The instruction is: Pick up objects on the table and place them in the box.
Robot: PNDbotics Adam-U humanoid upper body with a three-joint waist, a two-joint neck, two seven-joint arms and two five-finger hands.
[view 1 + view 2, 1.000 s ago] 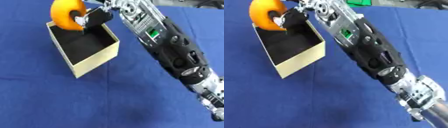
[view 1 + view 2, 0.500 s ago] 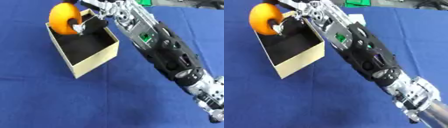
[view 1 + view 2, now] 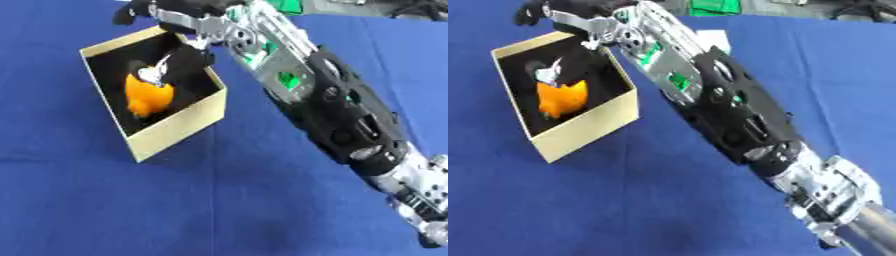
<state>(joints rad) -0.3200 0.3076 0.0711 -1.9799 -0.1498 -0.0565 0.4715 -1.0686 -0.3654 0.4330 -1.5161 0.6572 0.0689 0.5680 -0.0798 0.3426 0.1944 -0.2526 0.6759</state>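
Orange object (image 3: 147,97) sits low inside the open box (image 3: 175,131), against its black lining, with the right hand (image 3: 179,62) reaching down into the box just above and beside it. The fingers (image 3: 157,75) point toward the object and seem to touch its upper edge, but they are opening to let it go, though dark fingers merge with the dark interior. From the hand the right arm (image 3: 337,115) runs back across the blue cloth-covered table (image 3: 131,210) toward the lower right, passing clear of the box's near corner. The placing looks almost done, judging by how deep the object lies. The likeliest trouble from here is the withdrawal: if a finger is hooked on the object, lifting would drag it back up over the rim; and the wrist, close to the far wall, could catch the light cardboard and tip or slide the box. The right eye view shows more bare black floor around the object and the box's outer front wall clear of the arm, along with a pale flat thing (image 3: 713,39) behind the arm; the left eye view hides that and shows the hand more tightly against the box's inner corner. The left hand appears nowhere.
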